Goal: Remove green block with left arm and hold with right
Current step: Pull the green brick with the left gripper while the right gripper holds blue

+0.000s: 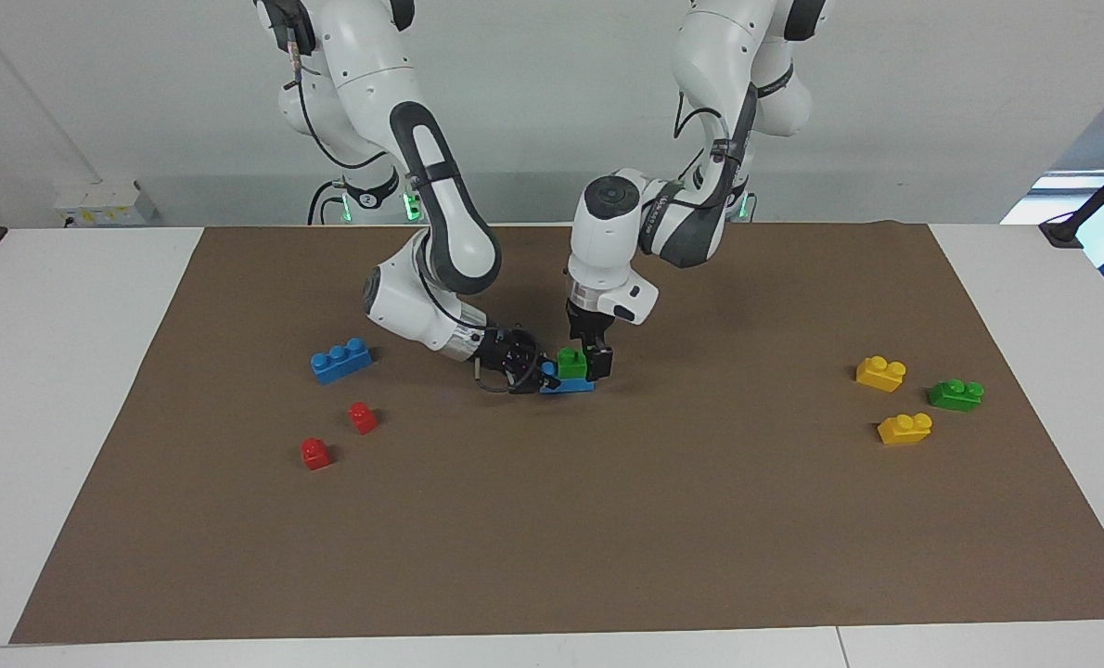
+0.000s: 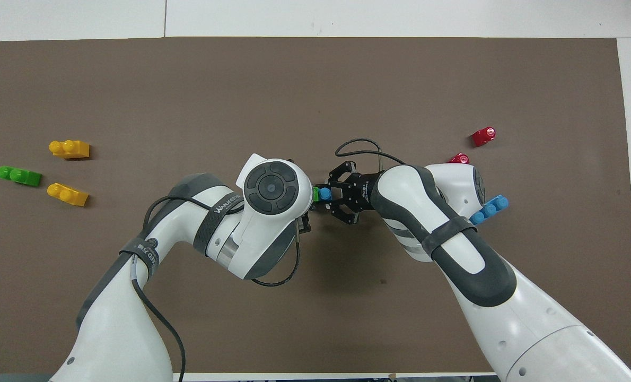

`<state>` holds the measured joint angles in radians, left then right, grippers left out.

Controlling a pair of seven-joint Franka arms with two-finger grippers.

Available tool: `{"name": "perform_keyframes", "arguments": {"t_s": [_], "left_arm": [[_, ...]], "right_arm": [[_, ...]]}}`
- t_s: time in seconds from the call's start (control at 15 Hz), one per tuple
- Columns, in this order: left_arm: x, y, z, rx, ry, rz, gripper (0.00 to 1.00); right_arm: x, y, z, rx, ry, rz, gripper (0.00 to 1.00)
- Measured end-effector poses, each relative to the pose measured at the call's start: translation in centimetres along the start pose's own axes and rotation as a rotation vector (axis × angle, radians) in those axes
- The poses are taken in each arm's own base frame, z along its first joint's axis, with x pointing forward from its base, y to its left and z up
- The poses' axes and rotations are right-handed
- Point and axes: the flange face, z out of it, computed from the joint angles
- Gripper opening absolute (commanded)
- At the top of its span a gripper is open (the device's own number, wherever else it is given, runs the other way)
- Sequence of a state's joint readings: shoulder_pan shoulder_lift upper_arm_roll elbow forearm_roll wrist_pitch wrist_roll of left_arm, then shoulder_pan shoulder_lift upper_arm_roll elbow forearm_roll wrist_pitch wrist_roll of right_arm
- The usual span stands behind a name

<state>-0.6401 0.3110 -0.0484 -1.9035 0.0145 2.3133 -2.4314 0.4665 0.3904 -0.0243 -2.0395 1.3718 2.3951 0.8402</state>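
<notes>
The green block (image 1: 571, 363) sits stacked on a small blue brick (image 1: 571, 385) near the middle of the brown mat (image 1: 552, 520). My right gripper (image 1: 545, 374) slants down low from the right arm's end, shut on the blue brick's end. My left gripper (image 1: 582, 364) points straight down over the stack. It is open, one finger (image 1: 599, 363) beside the green block, the other hidden. In the overhead view the left wrist covers most of the green block (image 2: 315, 193). The blue brick's stud (image 2: 324, 193) shows at the right gripper (image 2: 330, 194).
A blue three-stud brick (image 1: 340, 359) and two red bricks (image 1: 362, 417) (image 1: 314, 453) lie toward the right arm's end. Two yellow bricks (image 1: 880, 372) (image 1: 904, 427) and another green brick (image 1: 956, 394) lie toward the left arm's end.
</notes>
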Motion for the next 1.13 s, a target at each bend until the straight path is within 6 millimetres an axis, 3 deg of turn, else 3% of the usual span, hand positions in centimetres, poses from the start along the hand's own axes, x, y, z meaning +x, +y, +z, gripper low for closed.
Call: {"name": "perform_keyframes", "arguments": {"t_s": [0.07,0.33,0.47,0.8,0.86,1.13], "left_arm": [[-0.07,-0.05,0.10,0.000,-0.001,0.000,1.00],[-0.42,-0.44,0.27,-0.006,0.004,0.014,0.75],[-0.46,-0.47,0.27,-0.013,0.010,0.022,0.68],[-0.40,-0.15,0.07,-0.027,0.011,0.027,0.06],[-0.33,0.10,-0.09,-0.032,0.011,0.027,0.00],[-0.36,0.07,-0.11,-0.034,0.014,0.040,0.00]], "right_arm": [[0.01,-0.02,0.00,0.000,0.000,0.000,0.00],[0.03,-0.06,-0.01,0.001,0.000,0.001,0.00],[0.03,-0.06,-0.01,0.001,0.000,0.001,0.00],[0.03,-0.12,0.03,0.000,-0.001,0.000,0.00],[0.01,-0.12,0.05,0.000,-0.002,0.000,0.00],[0.03,-0.15,0.05,0.000,-0.002,0.000,0.00]]}}
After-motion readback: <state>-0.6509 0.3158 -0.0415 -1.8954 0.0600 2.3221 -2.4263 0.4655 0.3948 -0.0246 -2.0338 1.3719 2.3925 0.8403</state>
